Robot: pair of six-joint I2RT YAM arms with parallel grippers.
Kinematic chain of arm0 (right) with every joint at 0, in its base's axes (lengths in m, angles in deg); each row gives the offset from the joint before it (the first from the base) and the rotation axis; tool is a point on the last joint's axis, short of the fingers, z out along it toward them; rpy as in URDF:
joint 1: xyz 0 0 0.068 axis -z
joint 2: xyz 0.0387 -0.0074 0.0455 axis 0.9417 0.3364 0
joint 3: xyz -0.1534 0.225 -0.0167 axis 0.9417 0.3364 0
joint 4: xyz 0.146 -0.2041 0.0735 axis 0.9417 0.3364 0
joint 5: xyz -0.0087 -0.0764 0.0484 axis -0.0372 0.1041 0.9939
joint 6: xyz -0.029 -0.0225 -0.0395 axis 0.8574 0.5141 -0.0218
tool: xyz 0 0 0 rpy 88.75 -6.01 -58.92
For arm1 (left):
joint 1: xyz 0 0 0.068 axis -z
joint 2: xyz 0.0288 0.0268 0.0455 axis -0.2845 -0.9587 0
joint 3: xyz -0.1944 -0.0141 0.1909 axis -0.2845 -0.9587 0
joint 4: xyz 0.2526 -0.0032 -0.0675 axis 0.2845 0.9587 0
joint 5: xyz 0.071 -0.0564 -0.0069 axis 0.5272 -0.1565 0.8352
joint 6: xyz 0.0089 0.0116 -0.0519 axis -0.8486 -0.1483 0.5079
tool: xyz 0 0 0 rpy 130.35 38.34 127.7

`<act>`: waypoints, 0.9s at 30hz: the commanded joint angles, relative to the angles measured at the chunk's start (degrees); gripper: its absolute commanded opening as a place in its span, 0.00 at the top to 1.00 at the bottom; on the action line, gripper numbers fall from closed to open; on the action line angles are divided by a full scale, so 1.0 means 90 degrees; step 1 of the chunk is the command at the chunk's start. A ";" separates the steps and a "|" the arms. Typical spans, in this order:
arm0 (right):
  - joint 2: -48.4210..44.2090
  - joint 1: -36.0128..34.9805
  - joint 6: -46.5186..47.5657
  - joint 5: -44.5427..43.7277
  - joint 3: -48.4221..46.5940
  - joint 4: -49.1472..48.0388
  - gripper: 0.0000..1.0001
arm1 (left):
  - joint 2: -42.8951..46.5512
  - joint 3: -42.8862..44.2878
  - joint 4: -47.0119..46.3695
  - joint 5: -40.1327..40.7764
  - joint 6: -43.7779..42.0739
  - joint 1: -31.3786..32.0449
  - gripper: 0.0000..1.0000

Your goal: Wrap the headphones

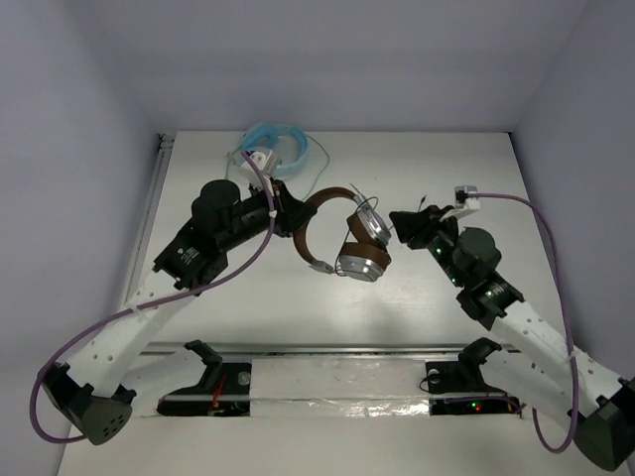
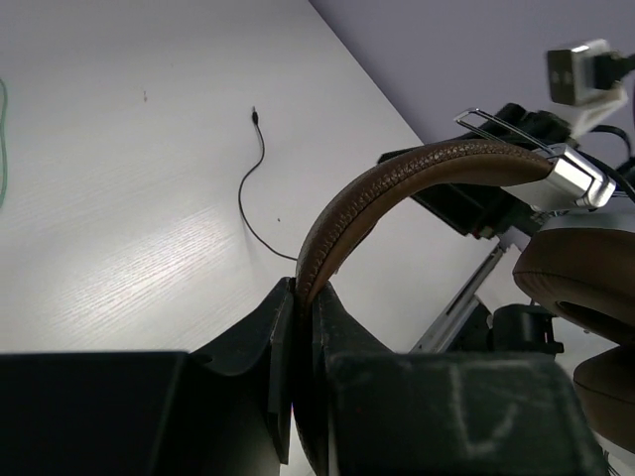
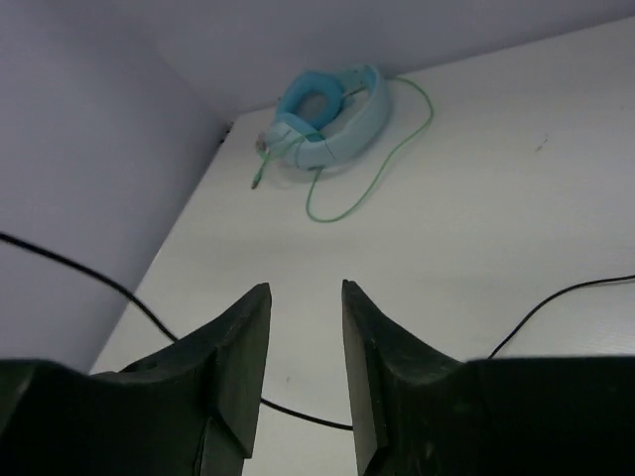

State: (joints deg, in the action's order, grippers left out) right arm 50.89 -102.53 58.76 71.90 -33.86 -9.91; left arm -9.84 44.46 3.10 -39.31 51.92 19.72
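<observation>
- The headphones (image 1: 359,248) are held up above the middle of the table (image 1: 248,288), between the two arms.
- The left gripper (image 1: 295,220) meets the headphones from the left side. Its fingers (image 2: 342,327) are pressed onto the brown headband (image 2: 397,178), with the band's edge clamped in the narrow slot between them.
- From the clamp the headband arches up and to the right in the left wrist view. It ends at a silver yoke (image 2: 575,183).
- A brown ear pad (image 2: 585,278) hangs below the yoke. In the top view a silver earcup (image 1: 365,266) sits at the near end of the headphones. The earcups are clear of the table.
- The thin dark cable (image 2: 246,193) lies loose on the table in a curve beyond the left gripper.
- The right gripper (image 1: 399,226) is just beside the headphones on their right side. Its fingers (image 3: 382,347) are spread, and the gap shows mostly bare table. A dark cable line crosses low in that gap; whether it sits between the fingers or on the table beyond them cannot be told.
- The light blue headphones (image 1: 273,144) lie at the far edge of the table, well apart from the right gripper. The green cable (image 3: 392,154) loops beside them.
</observation>
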 commanded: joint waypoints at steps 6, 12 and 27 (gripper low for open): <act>-0.0292 0.0012 0.0117 0.1647 0.0665 -0.1036 0.37 | -0.0224 0.0744 -0.0300 0.0250 0.0410 -0.0053 1.00; 0.0461 0.0012 0.0312 0.2428 0.0606 -0.1407 0.37 | -0.0235 0.0979 -0.0144 0.0279 0.0351 -0.0053 1.00; 0.2072 0.0012 0.0068 0.2234 0.0704 -0.2863 0.52 | -0.0410 0.1380 -0.0378 -0.0082 0.0761 -0.0170 1.00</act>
State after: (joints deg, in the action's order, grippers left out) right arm 69.23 -102.55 59.77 93.12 -27.33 -27.07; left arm -14.02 52.24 5.59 -38.35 55.65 18.61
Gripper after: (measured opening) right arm 0.499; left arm 0.047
